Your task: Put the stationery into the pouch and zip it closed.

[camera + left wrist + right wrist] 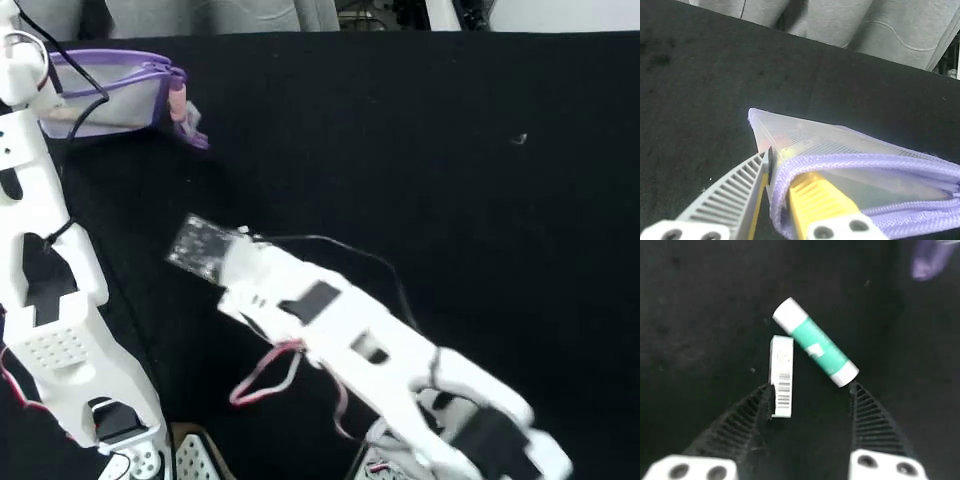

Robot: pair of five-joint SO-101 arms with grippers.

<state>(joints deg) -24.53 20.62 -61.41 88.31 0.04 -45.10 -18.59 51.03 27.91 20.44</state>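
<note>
The right pincer (810, 390) is partly open just over the black tabletop (480, 200); one black fingertip is still above the side of a small white block (781, 375), the other above the white end of a green-and-white glue stick (815, 342); both things lie flat, meeting at an angle, neither gripped. The left pincer (775, 195) is pressed together on the pouch (840, 145), pinching its purple-edged wall between a grey finger and a yellow one.

The block bears a barcode label, its print too small to read; the stick's green band carries a white mark.

In the high view the pouch is held up at ten o'clock above the tabletop, its mouth apparently open; the right arm (330, 320) ends at nine o'clock, well apart from it; grey fabric (865, 25) hangs beyond the far edge at twelve o'clock.
</note>
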